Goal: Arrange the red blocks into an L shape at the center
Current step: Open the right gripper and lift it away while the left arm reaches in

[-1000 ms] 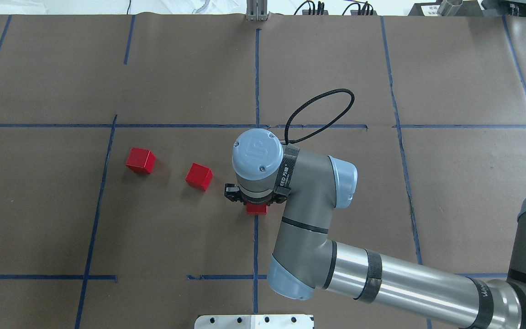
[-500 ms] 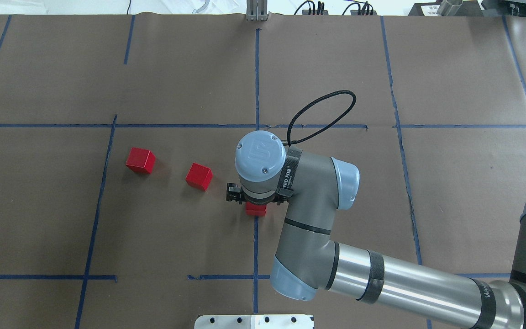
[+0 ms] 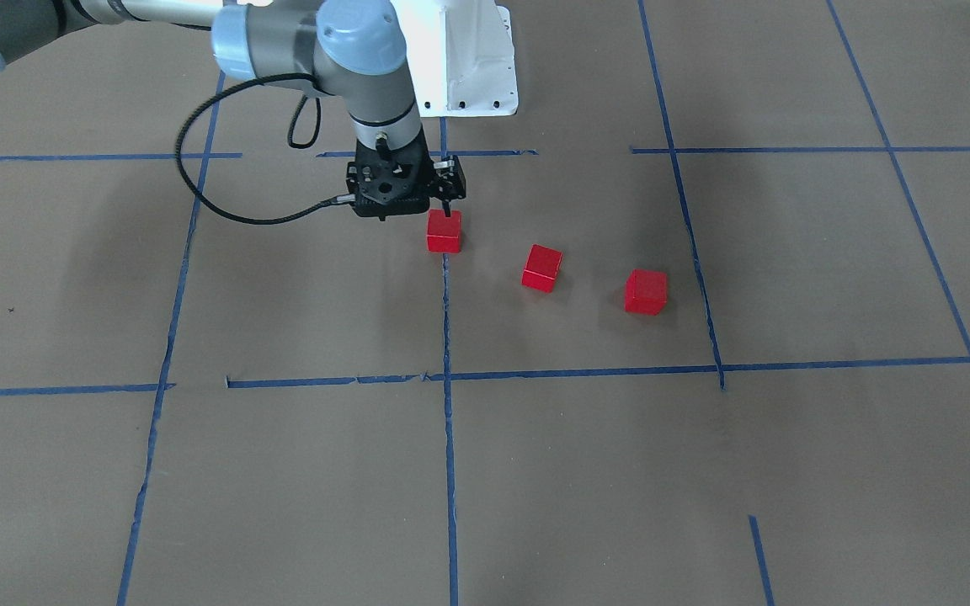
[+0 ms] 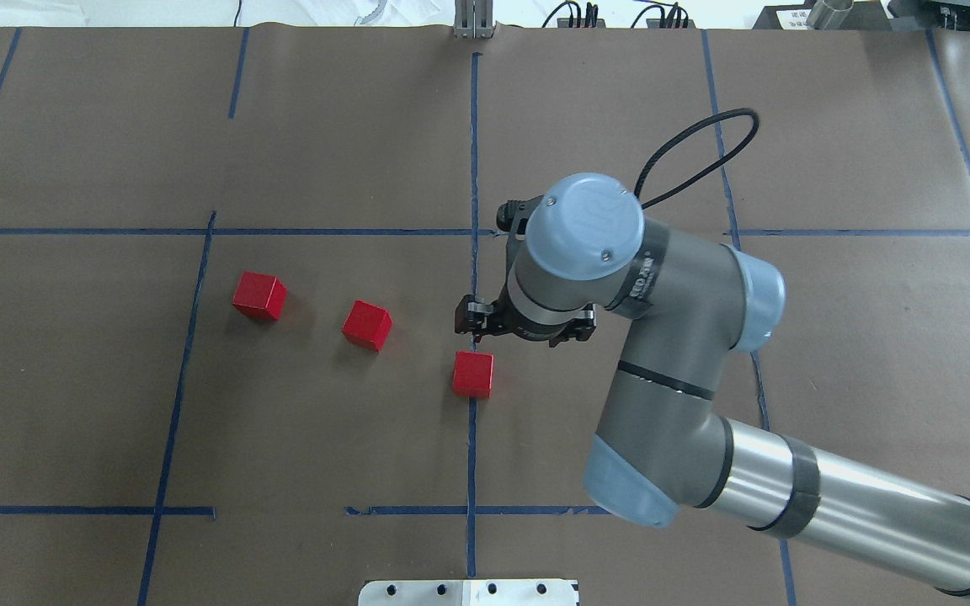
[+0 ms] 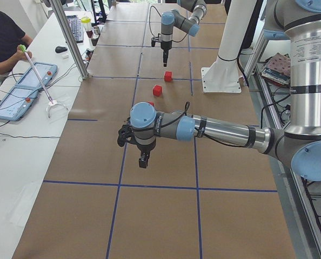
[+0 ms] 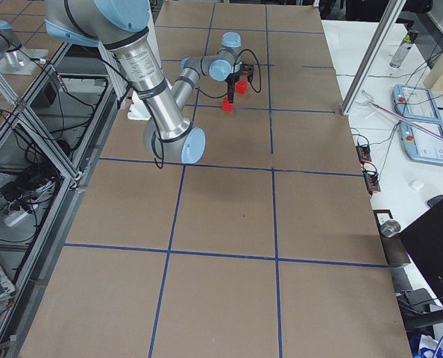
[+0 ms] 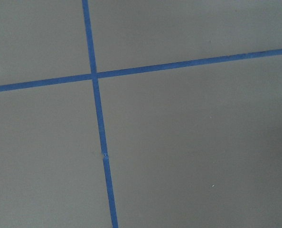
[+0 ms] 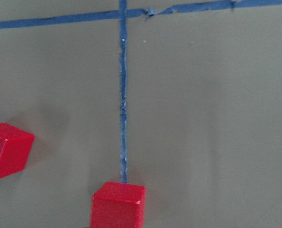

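Note:
Three red blocks lie on the brown paper. One red block (image 4: 472, 374) (image 3: 444, 231) sits free on the long blue centre line (image 4: 471, 446). A second block (image 4: 366, 324) and a third block (image 4: 258, 295) lie to its left, each apart from the others. My right gripper (image 3: 448, 200) hovers just beyond the centre block, open and empty, touching nothing. The right wrist view shows the centre block (image 8: 118, 205) at the bottom and the second block (image 8: 8, 149) at the left. My left gripper (image 5: 143, 159) hangs over bare paper far to the left; I cannot tell whether it is open or shut.
Blue tape grid lines (image 4: 333, 231) cross the brown paper. The white robot base plate (image 3: 468, 67) stands at the robot's side of the table. A black cable (image 4: 695, 156) loops off the right wrist. An operator (image 5: 4, 43) sits beyond the far table edge.
My right gripper has risen off the centre block and moved away from the robot and to the right. The block stays on the centre line. The other two blocks have not moved.

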`<control>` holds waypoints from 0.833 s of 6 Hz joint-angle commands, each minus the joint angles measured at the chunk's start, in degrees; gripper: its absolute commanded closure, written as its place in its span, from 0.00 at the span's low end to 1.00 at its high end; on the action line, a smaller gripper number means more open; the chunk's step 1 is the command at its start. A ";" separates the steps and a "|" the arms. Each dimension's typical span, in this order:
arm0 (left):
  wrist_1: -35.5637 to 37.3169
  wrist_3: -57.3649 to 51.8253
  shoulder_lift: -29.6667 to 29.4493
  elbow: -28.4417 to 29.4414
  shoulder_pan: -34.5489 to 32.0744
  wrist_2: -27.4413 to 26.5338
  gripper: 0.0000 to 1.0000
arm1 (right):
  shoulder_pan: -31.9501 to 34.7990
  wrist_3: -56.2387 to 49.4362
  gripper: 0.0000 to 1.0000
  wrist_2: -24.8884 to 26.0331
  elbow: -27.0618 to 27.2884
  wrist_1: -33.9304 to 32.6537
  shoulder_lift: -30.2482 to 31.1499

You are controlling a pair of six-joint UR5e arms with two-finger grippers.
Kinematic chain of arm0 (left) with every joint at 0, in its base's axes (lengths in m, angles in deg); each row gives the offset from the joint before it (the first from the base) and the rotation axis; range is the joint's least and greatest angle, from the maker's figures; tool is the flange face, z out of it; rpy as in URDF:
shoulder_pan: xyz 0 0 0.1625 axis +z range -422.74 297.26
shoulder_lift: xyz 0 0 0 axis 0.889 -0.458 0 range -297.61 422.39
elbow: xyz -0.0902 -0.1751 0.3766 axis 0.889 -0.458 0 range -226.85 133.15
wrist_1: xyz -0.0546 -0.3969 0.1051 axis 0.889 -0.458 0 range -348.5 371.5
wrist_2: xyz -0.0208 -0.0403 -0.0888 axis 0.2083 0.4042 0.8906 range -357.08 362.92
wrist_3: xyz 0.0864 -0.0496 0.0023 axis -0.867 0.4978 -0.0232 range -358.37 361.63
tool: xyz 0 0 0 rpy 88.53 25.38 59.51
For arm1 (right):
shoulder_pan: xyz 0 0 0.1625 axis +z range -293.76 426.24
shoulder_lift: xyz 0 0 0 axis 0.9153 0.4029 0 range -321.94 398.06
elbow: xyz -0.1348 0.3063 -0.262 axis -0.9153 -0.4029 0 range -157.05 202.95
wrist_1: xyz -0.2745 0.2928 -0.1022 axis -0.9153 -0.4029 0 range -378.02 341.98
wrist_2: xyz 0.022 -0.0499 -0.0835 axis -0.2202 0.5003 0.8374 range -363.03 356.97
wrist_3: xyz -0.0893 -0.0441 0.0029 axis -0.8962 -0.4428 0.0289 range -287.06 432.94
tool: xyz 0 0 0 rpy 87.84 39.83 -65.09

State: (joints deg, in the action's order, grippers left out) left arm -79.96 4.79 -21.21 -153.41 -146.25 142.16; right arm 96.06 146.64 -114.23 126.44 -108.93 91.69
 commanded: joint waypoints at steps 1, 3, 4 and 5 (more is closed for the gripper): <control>-15.13 11.89 -0.50 0.30 12.32 0.78 0.00 | 4.88 -1.35 0.01 -2.71 7.57 0.64 8.90; -17.78 25.24 -13.71 1.26 28.50 -0.19 0.00 | 8.15 -5.39 0.01 -2.97 9.62 0.91 13.86; -17.70 31.58 -19.43 1.62 33.02 -4.28 0.00 | 8.68 -5.49 0.01 -3.06 10.41 1.17 15.53; -17.61 41.91 -24.88 1.80 38.54 -11.19 0.00 | 9.64 -8.10 0.01 -3.41 11.46 1.26 17.54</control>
State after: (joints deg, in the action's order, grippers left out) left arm -97.55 37.56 -40.54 -151.88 -113.21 136.67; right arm 104.82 140.54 -117.36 136.93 -107.80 107.27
